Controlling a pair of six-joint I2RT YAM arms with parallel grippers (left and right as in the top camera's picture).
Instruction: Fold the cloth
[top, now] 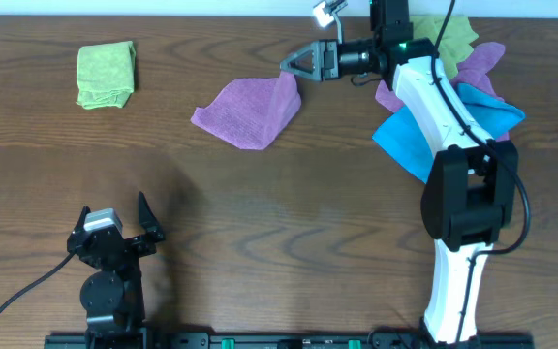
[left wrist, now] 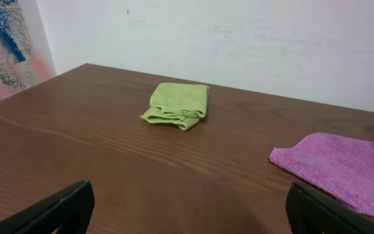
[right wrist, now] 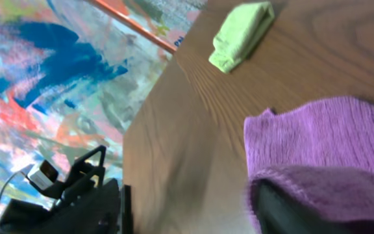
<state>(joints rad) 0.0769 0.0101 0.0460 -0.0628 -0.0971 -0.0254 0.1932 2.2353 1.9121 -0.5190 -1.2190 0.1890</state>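
Purple cloth (top: 248, 113) corner at right gripper (top: 290, 66), white arm (top: 436, 94) outstretched over table (top: 308, 204).

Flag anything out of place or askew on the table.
The purple cloth lies crumpled and skewed at top centre, one corner raised beside the right gripper. Far right, a loose heap of cloths sprawls unfolded. The folded green cloth at far left looks tidy.

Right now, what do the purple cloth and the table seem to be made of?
The purple cloth looks like soft microfibre or terry, matte: a fuzzy nap shows in the right wrist view. The table looks like wood or wood-look laminate, smooth, slightly glossy, with visible grain lines.
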